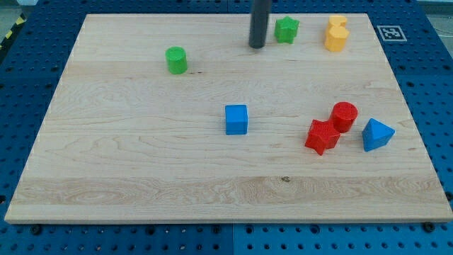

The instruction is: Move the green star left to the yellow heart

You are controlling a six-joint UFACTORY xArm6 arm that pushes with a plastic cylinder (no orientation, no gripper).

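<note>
Wooden board [141, 156] on blue pegboard. My tip [256, 46], bare rod holding nothing, sits just left of green star [286, 30]; yellow heart [336, 34] lies right, suiting rightward push.

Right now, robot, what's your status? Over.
My tip just left of the green star, apart. Yellow heart right of star. Nothing between them.

I see pale wood-grain desk [141, 156] | green star [287, 30] | yellow heart [336, 34] | green cylinder [176, 60] | blue cube [236, 119] | red star [322, 136] | red cylinder [345, 115] | blue triangle [376, 134] | my tip [256, 45] dark
</note>
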